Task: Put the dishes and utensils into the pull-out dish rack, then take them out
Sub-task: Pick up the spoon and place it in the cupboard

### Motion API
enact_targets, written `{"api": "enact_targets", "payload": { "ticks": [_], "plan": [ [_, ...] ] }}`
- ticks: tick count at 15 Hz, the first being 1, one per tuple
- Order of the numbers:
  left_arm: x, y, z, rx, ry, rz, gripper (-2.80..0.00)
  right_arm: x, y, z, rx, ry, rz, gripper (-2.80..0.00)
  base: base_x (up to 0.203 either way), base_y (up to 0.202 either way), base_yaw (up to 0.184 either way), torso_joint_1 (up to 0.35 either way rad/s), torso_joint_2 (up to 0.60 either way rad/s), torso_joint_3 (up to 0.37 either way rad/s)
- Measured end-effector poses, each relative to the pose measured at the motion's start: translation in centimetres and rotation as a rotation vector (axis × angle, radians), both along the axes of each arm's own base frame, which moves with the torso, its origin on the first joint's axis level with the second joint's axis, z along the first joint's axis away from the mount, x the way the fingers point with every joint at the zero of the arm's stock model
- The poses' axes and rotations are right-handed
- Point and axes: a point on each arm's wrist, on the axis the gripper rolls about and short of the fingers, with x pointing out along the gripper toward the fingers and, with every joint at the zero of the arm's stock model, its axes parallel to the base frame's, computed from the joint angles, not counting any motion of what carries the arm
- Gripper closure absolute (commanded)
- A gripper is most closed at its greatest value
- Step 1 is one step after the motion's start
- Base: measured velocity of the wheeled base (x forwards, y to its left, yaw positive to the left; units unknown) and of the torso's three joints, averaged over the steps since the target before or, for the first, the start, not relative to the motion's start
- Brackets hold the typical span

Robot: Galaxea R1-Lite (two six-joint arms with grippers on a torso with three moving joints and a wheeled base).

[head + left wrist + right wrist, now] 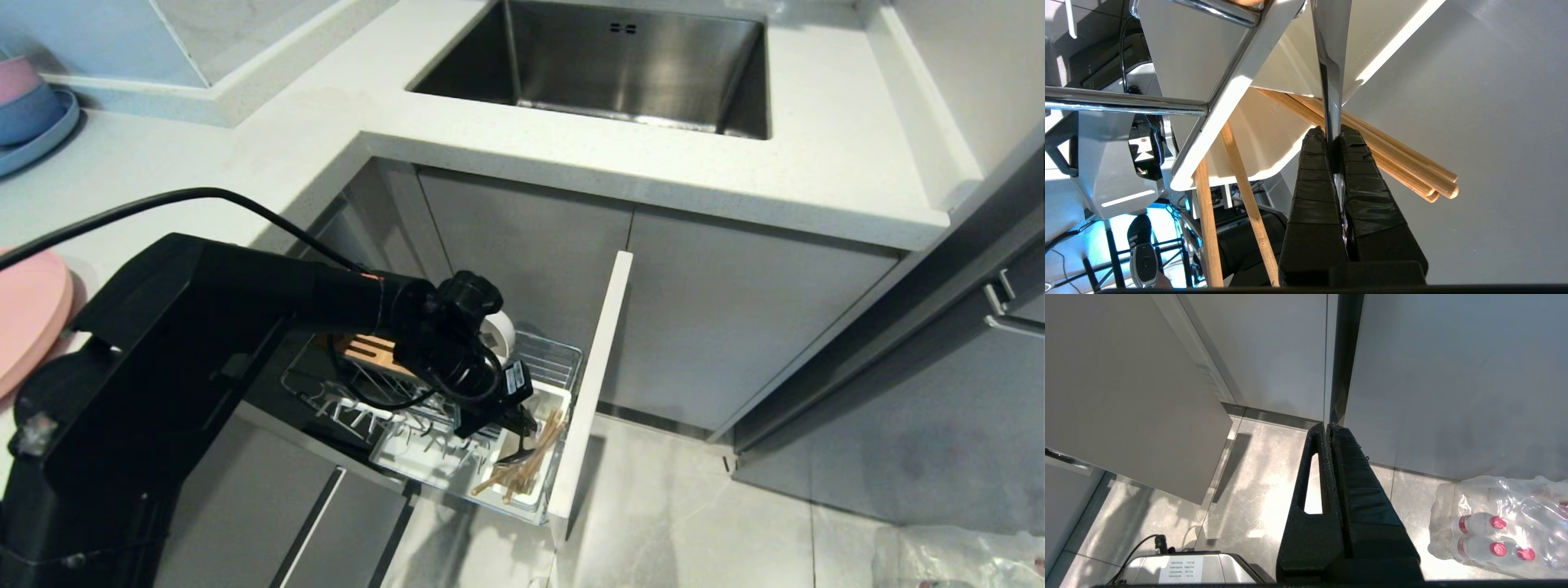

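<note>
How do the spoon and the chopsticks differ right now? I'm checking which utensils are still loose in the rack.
The spoon is shiny metal; the chopsticks are light wood. The spoon is pinched by its handle in the shut left claw; the chopsticks are held by nothing and lean in the white utensil cup. The spoon is a single piece; the chopsticks are several sticks, crossing at different angles. Both are long, slim and at the same cup.

The left arm (pixel 245 302) is built of matte black, blocky shells that narrow to a rounded black wrist knob (pixel 469 296). A thin black cable (pixel 163 200) is looped over it, with more coiled at the wrist. A small orange mark, possibly a label, is seen near the wrist. Ribbed black pads are carried by the left gripper (pixel 1336 139) and right gripper (pixel 1327 430).
</note>
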Motion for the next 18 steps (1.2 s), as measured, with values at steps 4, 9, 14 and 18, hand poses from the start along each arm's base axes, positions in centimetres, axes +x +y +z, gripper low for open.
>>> {"api": "enact_targets", "payload": {
  "ticks": [4, 9, 14, 18],
  "plan": [
    [0.12, -0.01, 0.0, -0.004, -0.008, 0.001, 0.0, 0.0, 0.0, 0.0, 0.0, 0.0, 0.0, 0.0, 0.0, 0.0, 0.0, 0.0, 0.0, 0.0],
    [0.47, 0.35, -0.19, -0.006, -0.012, 0.012, 0.0, 0.0, 0.0, 0.0, 0.0, 0.0, 0.0, 0.0, 0.0, 0.0, 0.0, 0.0, 0.0, 0.0],
    [0.59, 0.37, -0.35, -0.007, -0.014, 0.015, -2.8, 0.0, 0.0, 0.0, 0.0, 0.0, -0.001, 0.0, 0.0, 0.0, 0.0, 0.0, 0.0, 0.0],
    [0.57, 0.37, -0.29, -0.007, -0.016, 0.015, -2.8, 0.0, 0.0, 0.0, 0.0, 0.0, 0.0, 0.0, 0.0, 0.0, 0.0, 0.0, 0.0, 0.0]
  ]
}}
